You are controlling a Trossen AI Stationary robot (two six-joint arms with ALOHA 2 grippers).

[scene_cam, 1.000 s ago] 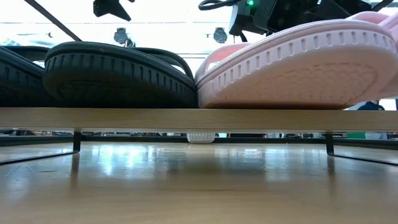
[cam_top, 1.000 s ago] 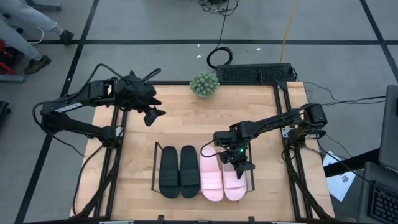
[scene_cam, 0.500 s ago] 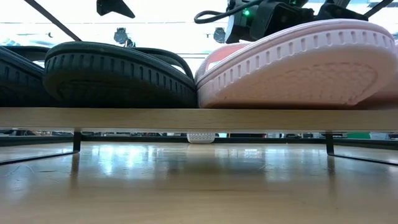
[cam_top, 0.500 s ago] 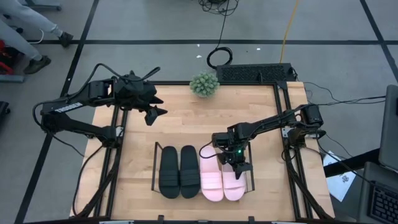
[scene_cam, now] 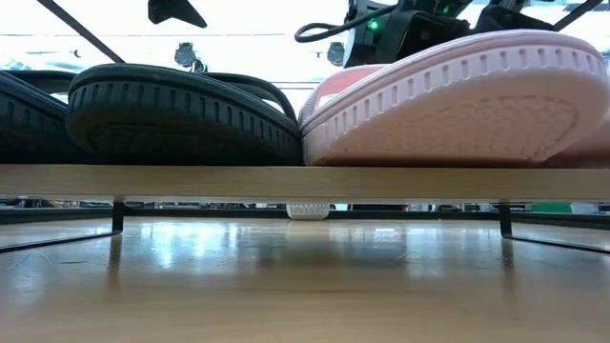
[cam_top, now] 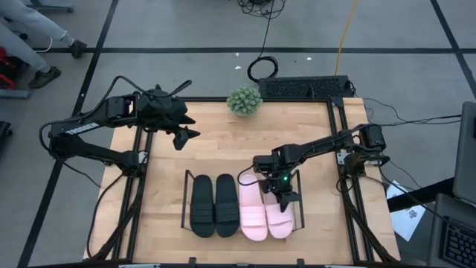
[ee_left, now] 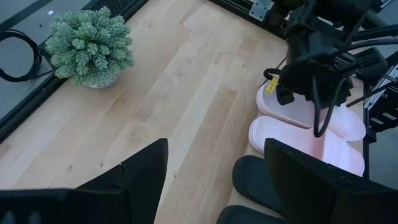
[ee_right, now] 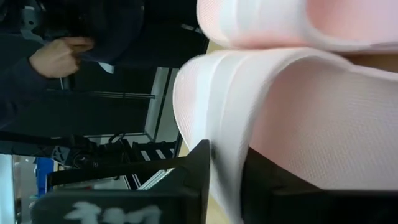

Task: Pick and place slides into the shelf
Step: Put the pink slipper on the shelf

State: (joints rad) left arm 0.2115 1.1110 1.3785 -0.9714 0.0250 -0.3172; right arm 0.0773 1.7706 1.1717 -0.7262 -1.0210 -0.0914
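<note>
Two black slides and two pink slides counted on one shelf, one plant seen beyond the shelf

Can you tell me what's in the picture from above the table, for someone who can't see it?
Four slides sit side by side on the shelf: the black pair on the left, the pink pair on the right. The right gripper is over the rightmost pink slide. The left gripper hangs open farther back, and a small green plant stands at the table's far edge.
</note>
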